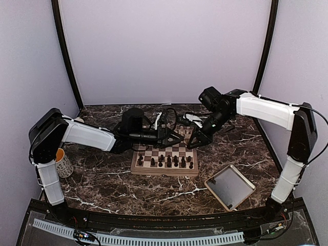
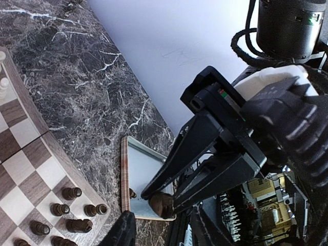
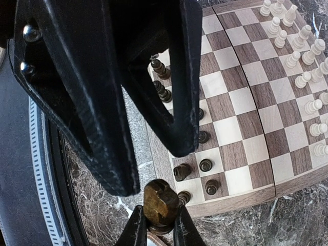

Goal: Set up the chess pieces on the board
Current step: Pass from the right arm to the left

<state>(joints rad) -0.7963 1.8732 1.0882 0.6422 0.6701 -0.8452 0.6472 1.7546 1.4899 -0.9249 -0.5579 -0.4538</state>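
Right wrist view: the right gripper (image 3: 159,228) has its two slim dark fingers (image 3: 136,228) closed narrowly on one chess piece (image 3: 160,202). The piece is dark brown turned wood with a rounded, glossy head, and it hangs just off the corner of the board (image 3: 246,197). Directly above it, the left gripper (image 3: 155,173) spreads its two broad, matte black fingers in a V. They are apart with nothing between them, and they do not touch the held piece.

Eight more dark chess pieces (image 3: 206,165) can be counted on the two rows nearest that corner, and any others are hidden behind the black fingers. About thirteen pale cream chessmen (image 3: 303,79) stand at the opposite end, some cut off by the frame.

The single board is square, checkered in light and dark wood, and has a thick tan rim. It lies on a dark marble table (image 1: 102,174) veined with white. One shallow square beige tray (image 1: 229,187) lies near the board's right, and one mug (image 1: 62,165) stands at the left edge.
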